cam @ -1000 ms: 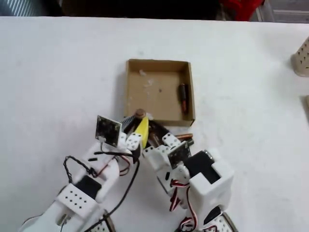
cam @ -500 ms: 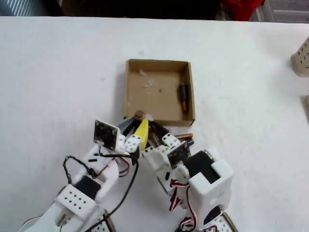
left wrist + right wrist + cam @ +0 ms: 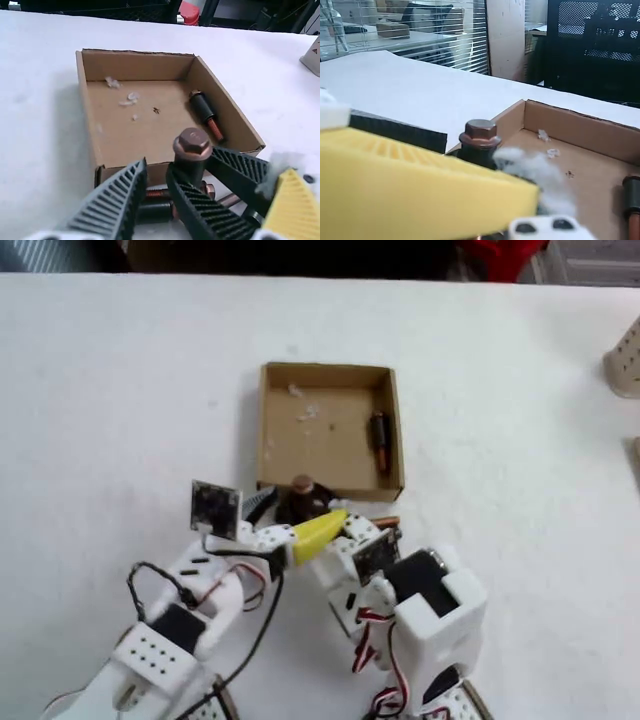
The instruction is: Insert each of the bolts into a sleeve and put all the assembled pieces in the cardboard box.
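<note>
A copper bolt point(image 3: 191, 142) stands upright in a black sleeve point(image 3: 192, 172) just in front of the cardboard box point(image 3: 330, 487). My right gripper point(image 3: 192, 167) is shut on that sleeve, its two ridged black fingers point(image 3: 240, 172) coming in from the right. My left gripper point(image 3: 305, 508) is open wide around them. Its black finger point(image 3: 117, 202) is on one side and its yellow finger point(image 3: 320, 529) is swung out over the right gripper. In the right wrist view the bolt head point(image 3: 480, 131) shows beyond the yellow finger point(image 3: 420, 185). One assembled piece point(image 3: 379, 441) lies inside the box.
Loose copper bolts point(image 3: 156, 193) and a black sleeve point(image 3: 150, 211) lie on the table against the box's front wall, under the grippers. A bolt end point(image 3: 385, 523) shows beside the right arm. A pale perforated object point(image 3: 625, 360) stands at the table's right edge.
The yellow finger of my left gripper has swung from pointing at the bolt head out to the right, opening the gripper. The bolt and sleeve now stand slightly nearer the arms.
</note>
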Controlling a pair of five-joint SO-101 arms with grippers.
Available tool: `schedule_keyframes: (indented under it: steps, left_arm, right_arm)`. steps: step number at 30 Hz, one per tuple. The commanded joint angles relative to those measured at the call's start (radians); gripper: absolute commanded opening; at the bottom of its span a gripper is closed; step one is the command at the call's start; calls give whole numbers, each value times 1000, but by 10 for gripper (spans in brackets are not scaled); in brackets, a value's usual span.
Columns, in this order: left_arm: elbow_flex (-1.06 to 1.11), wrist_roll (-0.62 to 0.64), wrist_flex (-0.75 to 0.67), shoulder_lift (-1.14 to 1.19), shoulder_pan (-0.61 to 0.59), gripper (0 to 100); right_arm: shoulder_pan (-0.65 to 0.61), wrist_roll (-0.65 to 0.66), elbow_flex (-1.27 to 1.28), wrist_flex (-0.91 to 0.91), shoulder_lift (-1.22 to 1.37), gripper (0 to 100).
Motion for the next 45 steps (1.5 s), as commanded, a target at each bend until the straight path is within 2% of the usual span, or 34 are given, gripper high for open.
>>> schedule_keyframes:
  steps: [1, 5, 7, 12, 16, 18, 24, 27, 33, 36, 38, 45]
  left_arm:
    - [-2, 8, 8, 8, -12, 428]
    - [-9, 9, -8, 8, -45, 430]
    - [-5, 14, -69, 8, -56, 427]
    - [-8, 123, -245, 8, -107, 426]
    - [-8, 138, -362, 8, -96, 424]
    - [-11, 138, -387, 8, -81, 381]
    - [-72, 130, -411, 7, -101, 116]
    - [-97, 130, -407, 7, -130, 18]
    - [-107, 130, -404, 7, -222, 37]
    - [-124, 130, -299, 7, -245, 37]
    - [-164, 124, -158, 7, -245, 37]
    - [-342, -58, 373, 7, -240, 38]
  right_arm:
    - [7, -9, 3, -18, -13, 16]
    - [7, -9, 3, -18, -13, 16]
    - [7, -9, 3, -18, -13, 16]
    - [5, -9, 3, -18, -13, 16]
    - [5, -9, 3, -18, -13, 16]
    - [5, -9, 3, -18, -13, 16]
    - [5, -9, 3, -18, -13, 16]
    - [5, -9, 3, -18, -13, 16]
    - [5, -9, 3, -18, -13, 16]
    - [5, -9, 3, -18, -13, 16]
    - [5, -9, 3, -16, -13, 16]
    - [5, -9, 3, -16, -13, 16]
